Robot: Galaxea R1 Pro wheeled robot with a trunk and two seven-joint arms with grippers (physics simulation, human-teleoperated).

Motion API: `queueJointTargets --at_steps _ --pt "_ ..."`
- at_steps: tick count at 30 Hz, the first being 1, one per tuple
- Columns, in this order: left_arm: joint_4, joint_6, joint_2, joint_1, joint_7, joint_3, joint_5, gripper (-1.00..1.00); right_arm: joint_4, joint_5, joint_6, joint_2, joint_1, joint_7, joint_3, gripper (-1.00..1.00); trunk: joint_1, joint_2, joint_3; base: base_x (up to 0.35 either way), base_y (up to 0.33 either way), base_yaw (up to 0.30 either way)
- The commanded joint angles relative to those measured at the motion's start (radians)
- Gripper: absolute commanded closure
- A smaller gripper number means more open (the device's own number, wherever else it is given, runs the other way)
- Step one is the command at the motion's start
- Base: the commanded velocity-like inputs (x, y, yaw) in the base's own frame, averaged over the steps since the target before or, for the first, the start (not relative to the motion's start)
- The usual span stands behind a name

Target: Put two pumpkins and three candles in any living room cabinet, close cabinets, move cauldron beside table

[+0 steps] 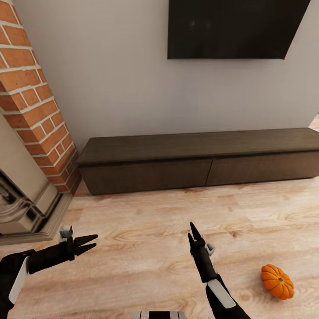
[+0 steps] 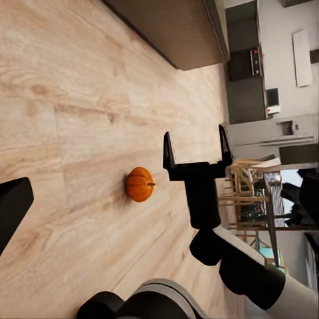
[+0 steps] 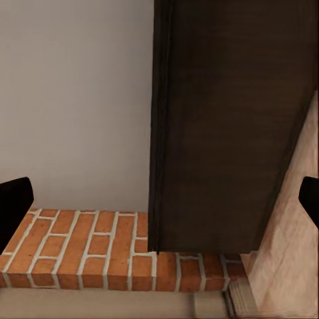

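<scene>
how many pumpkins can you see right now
1. The pumpkin lies on the wood floor, on the robot's right beside the right end effector, in front of the closed cabinet. The second one may be out of frame.

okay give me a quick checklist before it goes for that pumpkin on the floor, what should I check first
1. Pumpkin in view and free: ok, it lies alone on the wood floor.
2. Right gripper empty and open: ok, jaws spread with nothing between them.
3. Left gripper empty: ok, jaws apart, holding nothing.
4. Right gripper lined up on the pumpkin: not ok, in the head view the pumpkin lies off to its right.
5. Cabinet ready to receive it: not ok, both fronts are closed.
6. Other pumpkin, candles and cauldron located: cannot tell.
</scene>
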Motion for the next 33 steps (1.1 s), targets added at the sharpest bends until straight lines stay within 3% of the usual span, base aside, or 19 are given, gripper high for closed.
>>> queueJointTargets --at_steps 1,12,33 --pt "0.001 0.000 0.000 0.000 -0.002 0.000 0.000 -1.00 0.004 -0.001 0.000 0.000 0.000 0.000 0.000 -1.00 0.000 0.000 -0.004 0.000 0.000 0.000" --pt "0.030 -0.004 0.000 0.001 -0.014 0.001 0.003 -1.00 0.018 -0.033 0.000 0.000 0.000 0.000 0.000 -1.00 0.000 0.000 -0.004 0.021 0.000 0.000" --pt "0.034 -0.007 -0.001 0.001 -0.013 0.000 0.000 -1.00 0.018 -0.035 0.000 0.000 0.000 0.000 0.002 -1.00 0.000 0.000 -0.004 0.311 0.000 0.000"
